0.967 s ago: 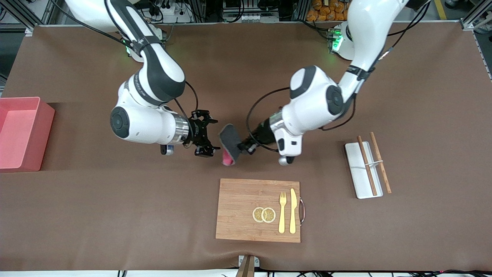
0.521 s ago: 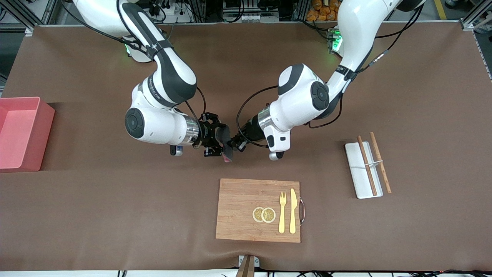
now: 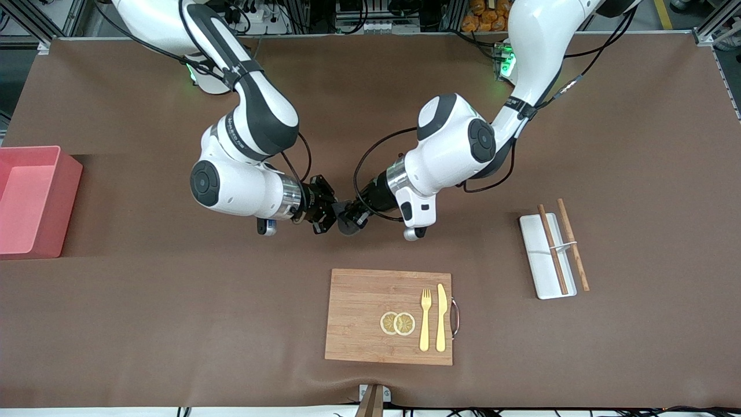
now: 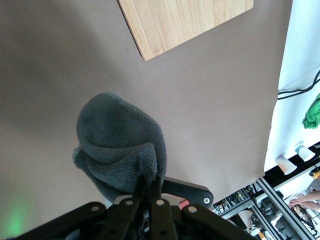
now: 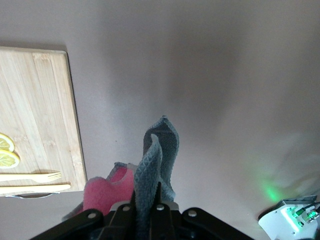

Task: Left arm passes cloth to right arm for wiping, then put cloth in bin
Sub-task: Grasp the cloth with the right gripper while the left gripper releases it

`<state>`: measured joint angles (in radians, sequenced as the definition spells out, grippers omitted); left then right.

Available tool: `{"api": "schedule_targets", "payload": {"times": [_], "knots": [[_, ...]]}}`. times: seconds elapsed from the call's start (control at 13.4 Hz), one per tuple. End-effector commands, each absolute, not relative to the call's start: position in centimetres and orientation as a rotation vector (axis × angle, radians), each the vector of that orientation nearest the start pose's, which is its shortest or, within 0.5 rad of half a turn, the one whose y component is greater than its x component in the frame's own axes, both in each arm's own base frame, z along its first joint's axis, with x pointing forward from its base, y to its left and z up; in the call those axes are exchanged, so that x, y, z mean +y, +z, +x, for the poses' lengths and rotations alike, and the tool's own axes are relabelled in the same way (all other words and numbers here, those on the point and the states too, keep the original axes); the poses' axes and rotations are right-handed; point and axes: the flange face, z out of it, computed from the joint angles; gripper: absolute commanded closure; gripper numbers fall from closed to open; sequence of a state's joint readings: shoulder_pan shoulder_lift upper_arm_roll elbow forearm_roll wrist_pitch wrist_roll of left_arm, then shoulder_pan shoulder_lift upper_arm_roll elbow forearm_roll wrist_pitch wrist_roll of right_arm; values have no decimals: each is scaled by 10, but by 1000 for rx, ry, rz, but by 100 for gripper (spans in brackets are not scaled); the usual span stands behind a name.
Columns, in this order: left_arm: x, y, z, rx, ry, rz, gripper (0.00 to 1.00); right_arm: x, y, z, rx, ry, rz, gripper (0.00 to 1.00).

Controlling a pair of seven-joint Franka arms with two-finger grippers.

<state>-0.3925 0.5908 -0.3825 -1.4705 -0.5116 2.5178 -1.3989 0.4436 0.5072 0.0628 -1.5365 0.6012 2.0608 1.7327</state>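
Observation:
The grey fuzzy cloth (image 3: pixel 346 225) hangs bunched between both grippers, over the brown mat just clear of the wooden board's (image 3: pixel 359 301) edge. My left gripper (image 3: pixel 355 218) is shut on one fold of it; the left wrist view shows the cloth (image 4: pixel 117 142) pinched in that gripper (image 4: pixel 150 179). My right gripper (image 3: pixel 325 212) is shut on another fold; the right wrist view shows the grey cloth (image 5: pixel 159 150) in that gripper (image 5: pixel 146 187), with its magenta part (image 5: pixel 102 192) beside the jaws. The pink bin (image 3: pixel 68 200) stands at the right arm's end of the table.
The wooden board carries two lemon slices (image 3: pixel 397 323), a yellow fork (image 3: pixel 425 318) and a yellow knife (image 3: pixel 441 317). A white tray (image 3: pixel 535 243) with brown chopsticks (image 3: pixel 553 249) lies toward the left arm's end.
My right gripper moved in from open and apart to the cloth and shut on it. My left arm brought the cloth toward it; the cloth now looks bunched and smaller.

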Motion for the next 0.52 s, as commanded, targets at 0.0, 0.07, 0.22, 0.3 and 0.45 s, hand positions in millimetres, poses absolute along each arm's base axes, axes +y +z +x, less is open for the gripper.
{"api": "schedule_targets", "payload": {"times": [0.0, 0.07, 0.22, 0.3, 0.45], "knots": [[-471, 423, 581, 1270, -369, 2040, 99, 330, 377, 613, 1862, 728, -2100, 100], [-467, 431, 583, 1265, -351, 2037, 80, 314, 380, 618, 1819, 725, -2135, 100], [-454, 448, 589, 1262, -314, 2026, 4, 282, 382, 628, 1744, 651, -2233, 100], [-448, 455, 591, 1265, -299, 2025, 0, 269, 380, 630, 1691, 566, -2360, 100], [-422, 477, 599, 1261, -254, 2078, 0, 249, 371, 632, 1576, 444, -2587, 100]]}}
